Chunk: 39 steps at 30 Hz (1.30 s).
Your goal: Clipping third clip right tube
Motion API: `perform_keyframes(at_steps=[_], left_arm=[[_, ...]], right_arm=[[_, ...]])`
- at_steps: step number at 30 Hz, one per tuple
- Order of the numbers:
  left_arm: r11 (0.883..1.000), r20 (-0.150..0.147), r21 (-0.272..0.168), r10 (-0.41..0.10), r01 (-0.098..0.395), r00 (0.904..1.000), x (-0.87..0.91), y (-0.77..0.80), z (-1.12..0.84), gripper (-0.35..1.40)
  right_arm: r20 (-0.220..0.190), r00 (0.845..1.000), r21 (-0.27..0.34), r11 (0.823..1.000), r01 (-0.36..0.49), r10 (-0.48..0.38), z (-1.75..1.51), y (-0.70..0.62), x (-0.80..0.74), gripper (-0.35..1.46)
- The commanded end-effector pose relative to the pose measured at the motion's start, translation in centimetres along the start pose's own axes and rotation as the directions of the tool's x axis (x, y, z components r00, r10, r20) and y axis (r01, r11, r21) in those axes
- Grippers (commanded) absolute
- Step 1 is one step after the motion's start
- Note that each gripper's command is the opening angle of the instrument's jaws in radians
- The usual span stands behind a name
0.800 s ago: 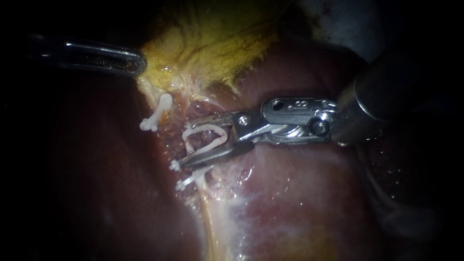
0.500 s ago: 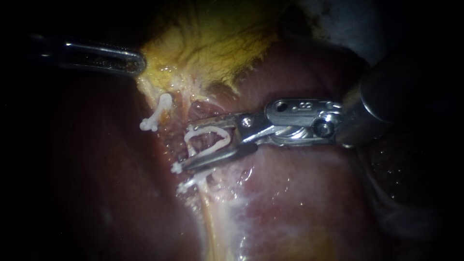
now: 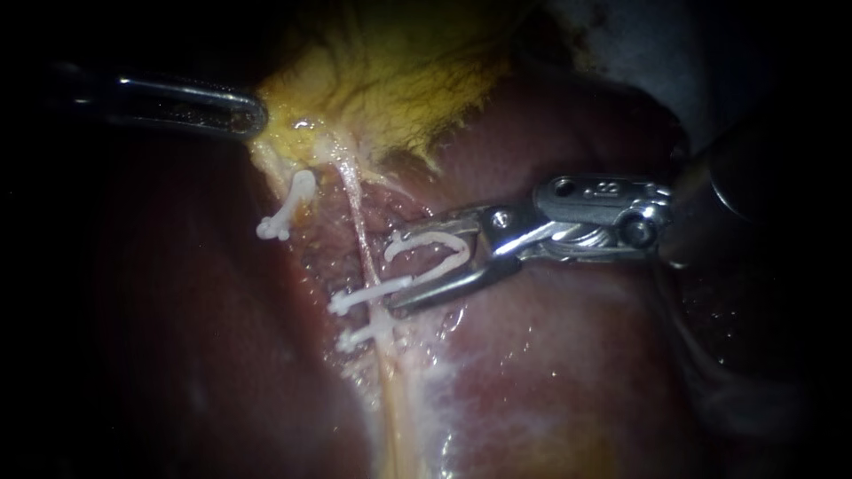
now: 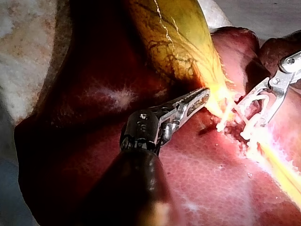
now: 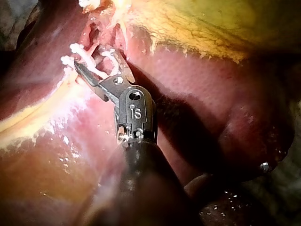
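Two clips already sit across the right tube [image 3: 355, 208], the upper clip [image 3: 368, 294] and the lower clip [image 3: 359, 337] close together, and another clip [image 3: 288, 208] hangs on the stub off to the left. The third is not on yet.

Your right instrument [image 3: 395, 269] carries it: the jaws stand wide, gripping the loaded clip [image 3: 444, 241] from both sides, its white legs spread. The jaws sit just beside the tube on its right, apart from it, with nothing of the tube between them.

Your left instrument [image 3: 256, 115] is clenched on the yellow edge of the gallbladder [image 3: 390, 80], and the tube runs straight and taut from there down to the placed clips.

What's left, as I read it: bring the open legs across the tube, get it fully between them, then close.

Room looks fair. There's a bare stretch of tube between the gallbladder's edge and the upper clip, and that's your landing strip. Watch the lower jaw, which lies nearly against the upper clip's end. The liver [image 3: 550, 355] lies right beneath the jaws, so there's little clearance downward.
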Motion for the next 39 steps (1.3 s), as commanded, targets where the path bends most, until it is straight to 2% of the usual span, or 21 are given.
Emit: perform_keyframes(at_steps=[1,5,8,13,18,25,30,39], left_arm=[[1.0,0.0,0.0,0.0,0.0,1.0,0.0,0.0,0.0,-0.35],[1.0,0.0,0.0,0.0,0.0,1.0,0.0,0.0,0.0,-0.35],[1.0,0.0,0.0,0.0,0.0,1.0,0.0,0.0,0.0,-0.35],[1.0,0.0,0.0,0.0,0.0,1.0,0.0,0.0,0.0,-0.35],[1.0,0.0,0.0,0.0,0.0,1.0,0.0,0.0,0.0,-0.35],[1.0,0.0,0.0,0.0,0.0,1.0,0.0,0.0,0.0,-0.35],[1.0,0.0,0.0,0.0,0.0,1.0,0.0,0.0,0.0,-0.35],[1.0,0.0,0.0,0.0,0.0,1.0,0.0,0.0,0.0,-0.35]], right_arm=[[-0.012,1.0,0.012,1.0,-0.01,0.01,0.03,0.03,0.0,0.5],[-0.064,0.995,0.08,0.995,-0.065,0.071,0.17,0.13,0.02,0.51],[-0.113,0.987,0.127,0.986,-0.104,0.119,0.24,0.16,0.03,0.51],[-0.2,0.956,0.231,0.958,-0.169,0.217,0.32,0.15,0.08,0.51],[-0.245,0.933,0.301,0.936,-0.183,0.262,0.36,0.08,0.14,0.51],[-0.262,0.92,0.305,0.929,-0.208,0.292,0.35,-0.06,0.29,0.46],[-0.257,0.916,0.306,0.925,-0.226,0.309,0.35,-0.06,0.3,0.38],[-0.247,0.908,0.307,0.916,-0.257,0.337,0.34,-0.06,0.32,0.09]])
